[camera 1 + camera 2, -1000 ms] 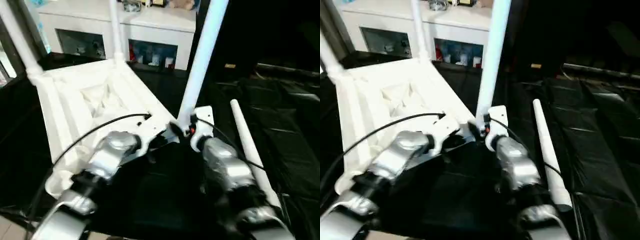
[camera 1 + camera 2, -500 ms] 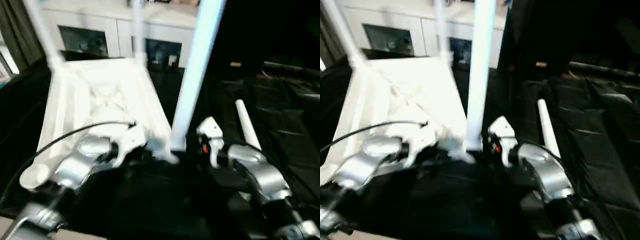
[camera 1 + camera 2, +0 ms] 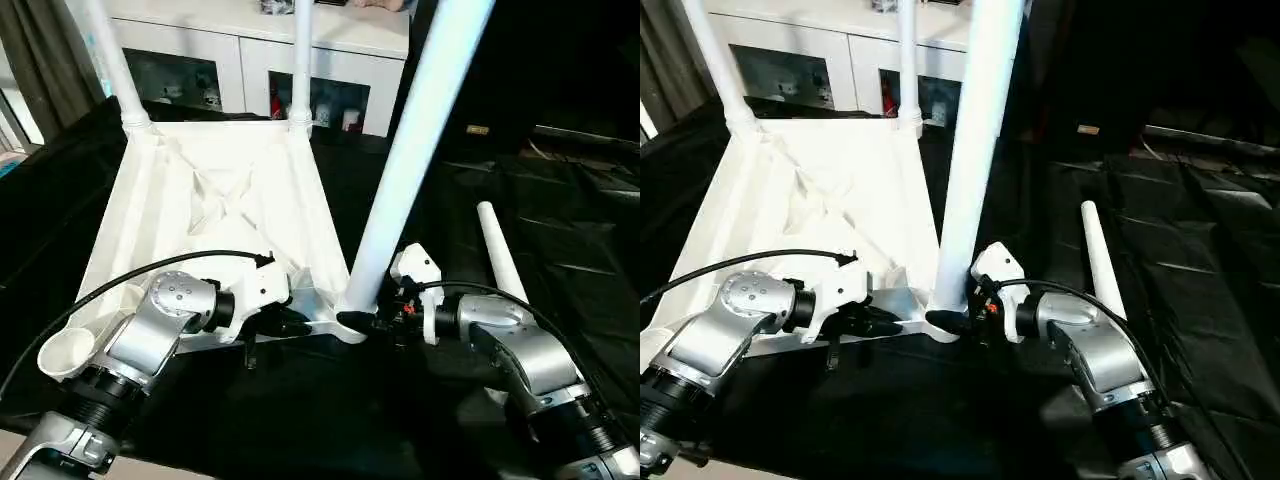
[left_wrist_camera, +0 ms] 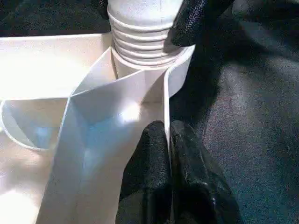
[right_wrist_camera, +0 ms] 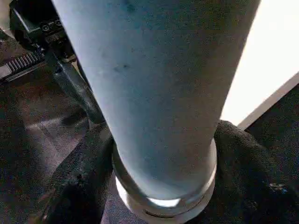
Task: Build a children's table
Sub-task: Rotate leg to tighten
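Tabletop (image 3: pixel 215 200) lies upside down on the black sheet (image 3: pixel 560 230), ribbed underside up. Of its round corner sockets, three hold upright legs: two at the far corners (image 3: pixel 115 60) (image 3: pixel 301 60) and one at the near right corner (image 3: pixel 415 150). The near left socket (image 3: pixel 62 352) is empty. A fourth leg (image 3: pixel 498 255) lies loose on the sheet beside the right arm. Left gripper (image 4: pixel 168 140) has its fingers pinched together on the tabletop's thin rim. Right gripper (image 3: pixel 365 322) has its fingers (image 5: pixel 74 186) clamped around the base of the near right leg.
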### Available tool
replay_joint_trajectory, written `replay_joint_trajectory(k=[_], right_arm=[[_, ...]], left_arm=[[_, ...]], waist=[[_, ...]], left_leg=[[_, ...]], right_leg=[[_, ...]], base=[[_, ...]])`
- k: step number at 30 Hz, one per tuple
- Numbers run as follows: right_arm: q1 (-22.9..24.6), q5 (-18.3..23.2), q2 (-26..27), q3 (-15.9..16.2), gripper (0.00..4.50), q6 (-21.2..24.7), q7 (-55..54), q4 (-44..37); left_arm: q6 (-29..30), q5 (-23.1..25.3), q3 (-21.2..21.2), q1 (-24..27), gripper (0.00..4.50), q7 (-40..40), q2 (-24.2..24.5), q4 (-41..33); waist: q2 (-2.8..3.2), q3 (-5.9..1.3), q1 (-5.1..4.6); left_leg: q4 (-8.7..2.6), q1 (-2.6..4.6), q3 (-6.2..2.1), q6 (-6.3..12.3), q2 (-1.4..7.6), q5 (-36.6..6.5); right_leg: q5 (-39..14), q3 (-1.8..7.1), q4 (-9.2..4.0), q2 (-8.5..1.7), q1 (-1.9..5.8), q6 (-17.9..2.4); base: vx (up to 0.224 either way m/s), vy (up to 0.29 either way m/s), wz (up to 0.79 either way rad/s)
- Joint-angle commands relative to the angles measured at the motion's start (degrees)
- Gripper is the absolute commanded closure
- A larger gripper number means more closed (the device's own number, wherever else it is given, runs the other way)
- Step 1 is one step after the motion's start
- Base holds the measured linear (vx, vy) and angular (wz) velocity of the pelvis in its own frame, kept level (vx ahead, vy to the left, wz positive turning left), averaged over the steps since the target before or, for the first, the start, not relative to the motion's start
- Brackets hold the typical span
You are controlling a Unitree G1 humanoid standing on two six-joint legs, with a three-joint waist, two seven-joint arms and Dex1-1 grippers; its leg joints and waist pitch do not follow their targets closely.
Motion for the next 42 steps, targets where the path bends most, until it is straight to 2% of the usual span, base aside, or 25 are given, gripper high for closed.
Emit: replay_joint_trajectory(k=[1, 8, 11, 13, 14, 15, 16, 17, 18, 19, 20, 21, 26, 27, 28, 30, 32, 33, 34, 35, 36, 38, 39, 40, 42], right_arm=[[0.53, 0.21, -0.59, -0.22, 1.71, 0.81, 0.38, -1.18], [0.50, -0.24, 0.63, -0.66, 1.76, 0.48, -1.70, 0.13], [-0.19, -2.06, 5.18, -3.79, 1.76, -0.14, -12.05, 5.44], [-0.83, -2.96, 8.02, -5.48, 1.76, -0.04, -18.33, 8.47], [-1.39, -3.01, 10.82, -7.28, 1.76, 0.56, -23.82, 10.63], [-1.49, -2.99, 11.28, -7.59, 1.77, 0.67, -24.70, 10.98], [-2.11, -3.25, 13.44, -8.63, 1.77, 0.54, -28.95, 12.82], [-2.27, -3.31, 13.85, -8.75, 1.77, 0.45, -29.69, 13.22], [-4.27, -4.10, 18.42, -9.70, 1.77, -1.09, -37.40, 17.79], [-4.45, -4.20, 18.74, -9.74, 1.77, -1.29, -37.81, 18.13], [-5.15, -4.62, 19.86, -9.79, 1.77, -2.13, -39.27, 19.40], [-6.16, -5.28, 21.04, -9.36, 1.77, -3.21, -40.37, 20.80], [-7.94, -5.07, 23.22, -8.93, 1.77, -5.67, -38.45, 22.03], [-7.94, -4.87, 23.20, -8.96, 1.42, -5.91, -37.95, 21.92], [-7.61, -3.88, 22.68, -9.24, 1.42, -7.03, -35.39, 20.92], [-7.58, -3.70, 22.49, -9.36, 1.05, -7.50, -34.70, 20.80], [-7.33, -3.10, 21.19, -9.26, 1.02, -8.55, -31.79, 19.80], [-6.63, -3.34, 18.82, -8.11, 0.98, -7.99, -27.99, 17.57], [-6.63, -3.34, 18.82, -8.11, 0.77, -7.99, -27.99, 17.57], [-6.24, -3.79, 17.56, -7.28, 0.77, -7.65, -26.54, 16.42], [-5.09, -3.90, 14.56, -5.70, 0.77, -6.31, -22.54, 13.54], [-4.34, -3.67, 12.84, -4.91, 0.77, -5.66, -19.81, 11.79], [-2.98, -3.16, 9.81, -3.62, 0.77, -4.67, -14.87, 8.77], [-2.58, -3.00, 8.92, -3.29, 0.77, -4.39, -13.34, 7.90], [-1.75, -2.51, 6.77, -2.56, 0.77, -3.77, -10.15, 5.83]], left_arm=[[-0.17, -1.74, -0.75, 0.48, 4.50, -1.23, -0.66, -2.05], [0.02, -1.31, -0.40, 0.36, 4.50, -0.41, -1.17, -1.29], [1.62, 1.95, 0.35, -1.50, 4.50, 7.55, -4.11, 2.90], [2.95, 2.99, 1.20, -2.96, 4.50, 12.30, -6.54, 5.74], [3.79, 3.83, 1.17, -4.09, 4.50, 15.13, -8.40, 7.51], [3.92, 3.98, 1.15, -4.27, 4.50, 15.56, -8.69, 7.79], [5.15, 4.68, 1.26, -5.31, 4.50, 18.55, -10.57, 9.33], [5.31, 4.81, 1.22, -5.52, 4.50, 19.05, -10.97, 9.61], [7.36, 6.24, 0.71, -7.83, 4.50, 24.70, -15.66, 12.43], [7.49, 6.35, 0.68, -7.97, 4.50, 25.05, -16.01, 12.57], [7.96, 6.67, 0.52, -8.46, 4.50, 26.09, -17.26, 13.04], [8.30, 6.89, 0.05, -8.97, 4.50, 26.53, -18.64, 13.38], [7.88, 7.14, -0.67, -9.62, 4.50, 26.04, -19.78, 13.95], [7.70, 7.13, -0.61, -9.67, 4.50, 26.05, -19.66, 14.04], [7.03, 7.08, -0.31, -9.30, 4.50, 25.15, -18.48, 13.89], [6.71, 7.12, -0.20, -9.17, 4.50, 24.83, -18.12, 13.90], [6.32, 7.08, -0.08, -8.28, 4.50, 23.21, -16.81, 13.04], [5.57, 6.47, 0.03, -7.14, 4.50, 20.96, -15.40, 11.70], [5.57, 6.47, 0.03, -7.14, 4.50, 20.96, -15.40, 11.70], [5.38, 6.26, 0.06, -6.74, 4.50, 20.13, -14.81, 11.19], [1.74, 6.23, -0.76, -5.83, 4.50, 17.28, -12.88, 10.41], [0.89, 5.72, -0.86, -5.26, 4.50, 15.60, -12.04, 9.82], [-0.27, 4.27, -0.67, -4.12, 4.50, 12.52, -10.77, 8.33], [-0.43, 3.81, -0.57, -3.77, 4.50, 11.60, -10.41, 7.83], [0.04, 2.93, -0.60, -3.07, 4.50, 9.21, -9.15, 6.40]], waist=[[0.24, -3.73, -0.14], [0.29, -3.80, -0.13], [0.32, -3.54, -0.48], [0.15, -3.29, -0.62], [0.19, -3.24, -0.66], [0.11, -2.90, -0.98], [0.12, -2.99, -1.15], [0.07, -3.02, -1.21], [0.25, -2.94, -1.42], [0.27, -2.87, -1.54], [0.17, -2.93, -1.63], [0.22, -3.09, -1.62], [0.16, -3.28, -1.52], [0.20, -3.21, -1.50], [0.19, -3.15, -1.52], [0.20, -3.20, -1.50], [0.17, -3.21, -1.45], [0.20, -3.19, -1.43], [0.15, -3.22, -1.30], [0.16, -3.22, -1.32], [0.16, -3.26, -1.17], [0.22, -3.29, -1.13], [-0.24, -3.30, -1.05], [-0.01, -3.34, -0.84], [0.09, -3.37, -0.78]], left_leg=[[-3.39, 1.88, 1.27, 0.34, -0.12, -10.36], [-3.32, 1.90, 1.27, 0.30, -0.13, -10.16], [-3.50, 1.80, 1.39, -0.65, -0.18, -11.73], [-3.87, 2.03, 1.24, -2.87, -0.25, -16.64], [-3.96, 2.10, 1.18, -3.18, -0.20, -17.57], [-4.18, 2.06, 1.13, -3.68, -0.30, -20.17], [-4.27, 2.12, 0.93, -4.13, -0.35, -21.72], [-4.27, 2.18, 0.88, -4.26, -0.31, -22.03], [-4.34, 2.32, 0.90, -4.46, -0.23, -22.60], [-4.32, 2.61, 0.79, -4.94, -0.31, -24.14], [-4.35, 2.37, 0.69, -4.90, -0.37, -24.16], [-4.48, 2.08, 0.57, -4.78, -0.30, -23.13], [-4.26, 1.94, 0.84, -3.30, -0.38, -20.51], [-4.25, 1.96, 0.89, -3.05, -0.40, -20.68], [-4.32, 1.93, 0.90, -2.92, -0.40, -21.07], [-4.34, 1.94, 0.85, -2.79, -0.37, -21.42], [-4.34, 2.00, 0.90, -2.59, -0.33, -21.53], [-4.41, 1.91, 0.86, -2.30, -0.26, -21.29], [-4.38, 1.81, 0.89, -2.04, -0.20, -20.27], [-4.35, 1.79, 0.97, -1.91, -0.20, -19.79], [-4.37, 1.79, 0.89, -1.72, -0.21, -18.57], [-4.28, 1.79, 1.06, -1.37, -0.18, -17.53], [-4.27, 1.70, 1.08, -1.14, -0.15, -16.72], [-4.18, 1.73, 1.15, -0.55, -0.03, -15.72], [-4.20, 1.80, 1.21, -0.32, 0.00, -14.86]], right_leg=[[1.80, 0.31, -3.02, -0.83, 1.73, -12.47], [1.97, 0.28, -2.95, -0.89, 1.79, -12.65], [-0.27, 0.35, -3.12, -0.91, 1.45, -12.66], [-9.61, 0.43, -3.87, -1.25, 1.29, -11.20], [-11.22, 0.46, -4.02, -1.27, 1.21, -10.72], [-15.55, 0.54, -4.44, -1.34, 0.88, -9.71], [-19.01, 0.50, -4.71, -1.49, 0.85, -8.60], [-19.50, 0.54, -4.84, -1.49, 0.78, -8.28], [-19.69, 0.61, -5.01, -1.45, 0.47, -8.00], [-21.22, 0.55, -5.22, -1.42, 0.17, -7.85], [-21.47, 0.51, -5.18, -1.50, 0.41, -7.71], [-20.15, 0.40, -5.08, -1.49, 0.74, -7.33], [-13.79, 0.47, -4.85, -1.07, 0.83, -7.89], [-13.51, 0.47, -4.84, -1.04, 0.81, -8.19], [-14.09, 0.46, -4.91, -1.04, 0.85, -8.19], [-15.09, 0.44, -5.01, -1.12, 0.85, -8.05], [-15.14, 0.46, -5.07, -1.12, 0.84, -8.09], [-14.73, 0.46, -5.04, -1.15, 0.90, -8.27], [-13.34, 0.44, -4.96, -1.06, 1.12, -8.44], [-12.52, 0.49, -4.90, -1.06, 1.04, -8.68], [-11.41, 0.36, -4.86, -1.00, 1.33, -8.83], [-9.98, 0.47, -4.73, -1.00, 1.24, -8.98], [-9.15, 0.40, -4.67, -0.95, 1.52, -9.19], [-7.48, 0.46, -4.42, -0.99, 1.50, -9.58], [-6.09, 0.39, -4.24, -0.91, 1.46, -10.29]], base=[[0.000, 0.000, 0.00], [0.000, 0.000, 0.00], [0.000, 0.000, 0.00], [0.000, 0.000, 0.00], [0.000, 0.000, 0.00], [0.000, 0.000, 0.00], [0.000, 0.000, 0.00], [0.000, 0.000, 0.00], [0.000, 0.000, 0.00], [0.000, 0.000, 0.00], [0.000, 0.000, 0.00], [0.000, 0.000, 0.00], [0.000, 0.000, 0.00], [0.000, 0.000, 0.00], [0.000, 0.000, 0.00], [0.000, 0.000, 0.00], [0.000, 0.000, 0.00], [0.000, 0.000, 0.00], [0.000, 0.000, 0.00], [0.000, 0.000, 0.00], [0.000, 0.000, 0.00], [0.000, 0.000, 0.00], [0.000, 0.000, 0.00], [0.000, 0.000, 0.00], [0.000, 0.000, 0.00]])
